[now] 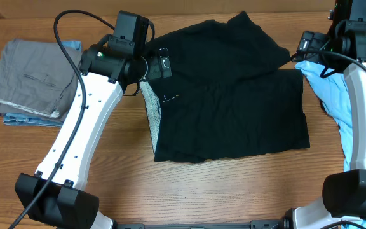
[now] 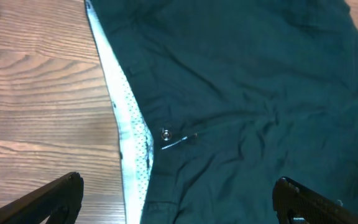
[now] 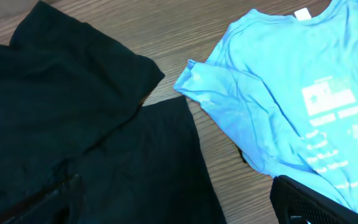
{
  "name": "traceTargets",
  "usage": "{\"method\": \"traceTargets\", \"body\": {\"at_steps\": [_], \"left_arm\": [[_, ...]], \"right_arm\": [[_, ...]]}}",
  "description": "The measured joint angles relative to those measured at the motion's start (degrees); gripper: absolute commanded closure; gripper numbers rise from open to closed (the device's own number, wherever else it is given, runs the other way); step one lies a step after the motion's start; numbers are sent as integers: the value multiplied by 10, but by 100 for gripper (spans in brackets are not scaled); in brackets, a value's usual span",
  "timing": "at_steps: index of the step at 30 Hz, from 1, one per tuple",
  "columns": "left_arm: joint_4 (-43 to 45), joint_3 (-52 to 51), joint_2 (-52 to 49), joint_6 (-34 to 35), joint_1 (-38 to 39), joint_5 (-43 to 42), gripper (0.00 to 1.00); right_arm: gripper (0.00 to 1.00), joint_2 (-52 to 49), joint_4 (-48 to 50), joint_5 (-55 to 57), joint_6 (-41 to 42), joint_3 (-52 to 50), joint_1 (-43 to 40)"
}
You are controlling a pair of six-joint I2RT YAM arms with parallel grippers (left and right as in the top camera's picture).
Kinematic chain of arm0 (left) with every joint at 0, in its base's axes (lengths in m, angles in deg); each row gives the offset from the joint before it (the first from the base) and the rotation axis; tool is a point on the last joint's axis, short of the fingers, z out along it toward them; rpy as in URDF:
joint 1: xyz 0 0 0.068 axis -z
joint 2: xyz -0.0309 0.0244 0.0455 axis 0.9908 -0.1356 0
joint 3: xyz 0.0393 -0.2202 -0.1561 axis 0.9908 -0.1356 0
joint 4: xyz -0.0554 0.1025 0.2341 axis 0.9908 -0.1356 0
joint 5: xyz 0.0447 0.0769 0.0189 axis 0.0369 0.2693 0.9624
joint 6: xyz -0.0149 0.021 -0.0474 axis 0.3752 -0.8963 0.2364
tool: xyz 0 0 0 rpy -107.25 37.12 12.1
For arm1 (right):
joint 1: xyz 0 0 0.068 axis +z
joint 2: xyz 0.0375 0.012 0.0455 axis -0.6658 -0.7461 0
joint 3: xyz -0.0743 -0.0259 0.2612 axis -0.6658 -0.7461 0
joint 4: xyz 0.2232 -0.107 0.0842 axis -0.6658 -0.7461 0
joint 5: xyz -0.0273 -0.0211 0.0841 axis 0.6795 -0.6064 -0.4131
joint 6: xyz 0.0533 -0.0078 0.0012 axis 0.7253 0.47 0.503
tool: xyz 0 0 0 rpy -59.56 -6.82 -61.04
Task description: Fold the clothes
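A black garment (image 1: 234, 102) lies spread across the middle of the table. It has a light dotted inner band (image 2: 129, 130) along its left edge and a small metal button (image 2: 165, 134). My left gripper (image 1: 161, 63) hangs over that left edge, and the left wrist view (image 2: 179, 182) shows it open and empty. A light blue T-shirt with white print (image 1: 329, 95) lies at the right, partly under my right arm, and also shows in the right wrist view (image 3: 291, 93). My right gripper (image 1: 304, 48) is open and empty (image 3: 173, 186) over the black garment's right edge (image 3: 104, 124).
A grey folded garment with a pocket seam (image 1: 33, 76) sits at the far left on top of a folded light blue piece (image 1: 24, 119). Bare wooden table (image 1: 234, 191) shows in front of the black garment. Both arm bases stand at the front edge.
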Motion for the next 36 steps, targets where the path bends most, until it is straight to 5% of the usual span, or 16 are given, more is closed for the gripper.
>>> {"method": "traceTargets", "body": {"at_steps": [3, 7, 12, 20, 36], "left_arm": [[-5, 0, -1, -6, 0, 6, 0], [-5, 0, -30, 7, -4, -27, 30], [-7, 0, -124, 3, -29, -101, 41], [7, 0, -246, -43, -123, -288, 32], [26, 0, -309, -69, -98, -335, 36]], "right_arm": [[0, 0, 0, 0, 0, 0, 0], [0, -1, 0, 0, 0, 0, 0], [0, -1, 0, 0, 0, 0, 0], [0, -1, 0, 0, 0, 0, 0], [0, -1, 0, 0, 0, 0, 0]]}}
